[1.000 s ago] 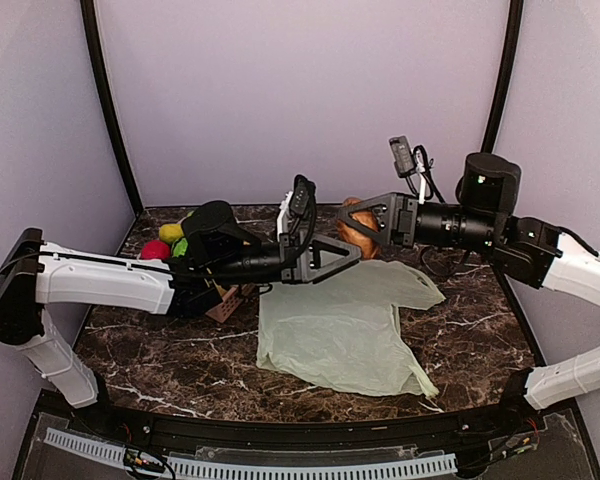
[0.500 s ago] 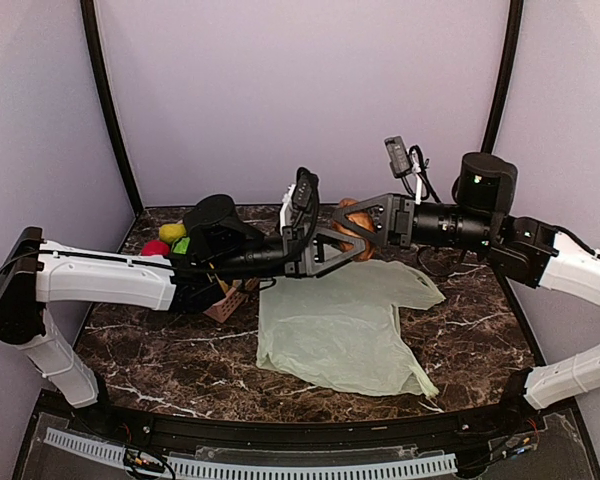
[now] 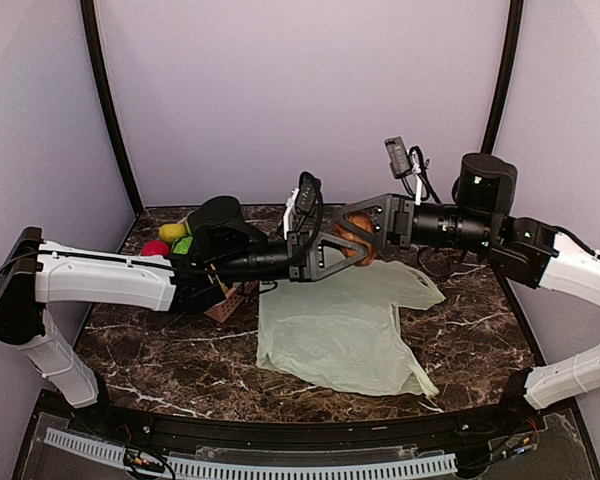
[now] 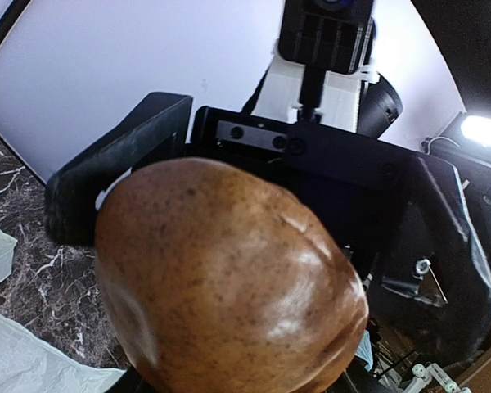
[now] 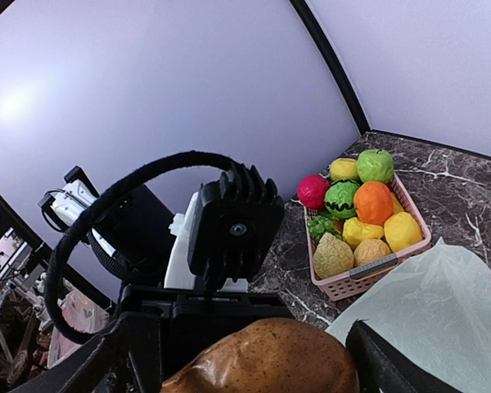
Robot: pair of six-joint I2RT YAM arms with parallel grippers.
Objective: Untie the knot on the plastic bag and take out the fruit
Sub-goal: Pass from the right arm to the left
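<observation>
Sliding in closer, the left gripper (image 3: 354,246) is narrowing round the brown fruit (image 4: 229,278), mid-air beyond the flat bag (image 3: 340,325), while the right gripper (image 3: 352,226) is spreading wide, so we're calling it a handoff, though we can't tell if left's gripping yet.
</observation>
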